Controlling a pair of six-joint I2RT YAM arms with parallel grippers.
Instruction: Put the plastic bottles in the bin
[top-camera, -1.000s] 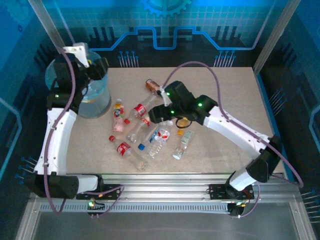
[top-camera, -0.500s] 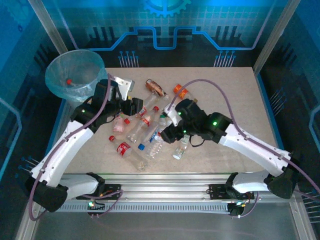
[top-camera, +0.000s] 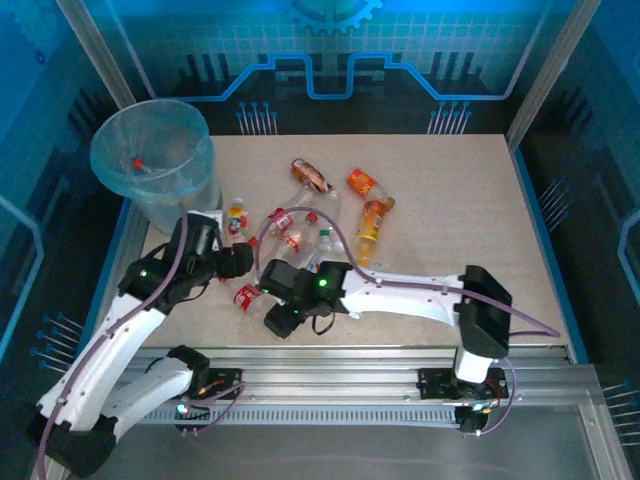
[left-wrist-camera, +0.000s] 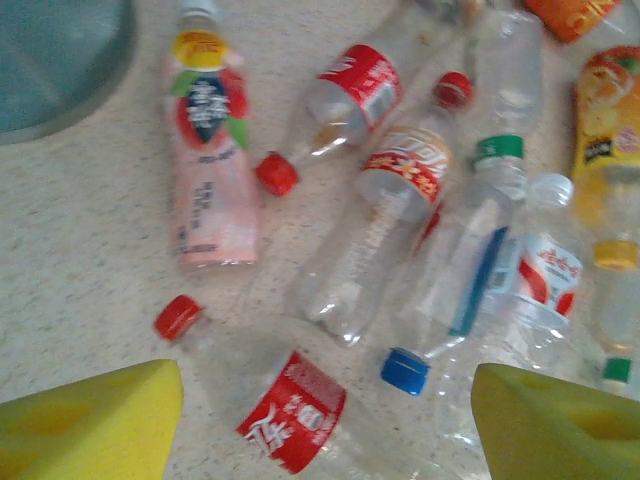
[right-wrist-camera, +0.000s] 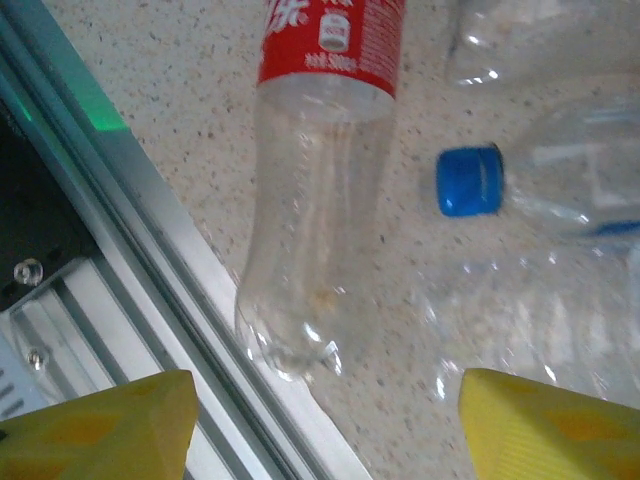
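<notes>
Left gripper (left-wrist-camera: 325, 425): jaws wide apart, holding nothing, hovering over the near left of the bottle heap.
Right gripper (right-wrist-camera: 320, 420): jaws apart and empty, above the base of a red-labelled bottle (right-wrist-camera: 322, 160) at the table's (top-camera: 460, 200) near edge (an aluminium rail (right-wrist-camera: 140, 260) runs just beside it).
Plastic bottles (top-camera: 305, 225): lying loose mid-table, the clear ones bunched together, two orange bottles (top-camera: 370, 225) at the right.
Bin (top-camera: 190, 205): far left corner, upright, a red cap (top-camera: 137, 162) inside.
</notes>
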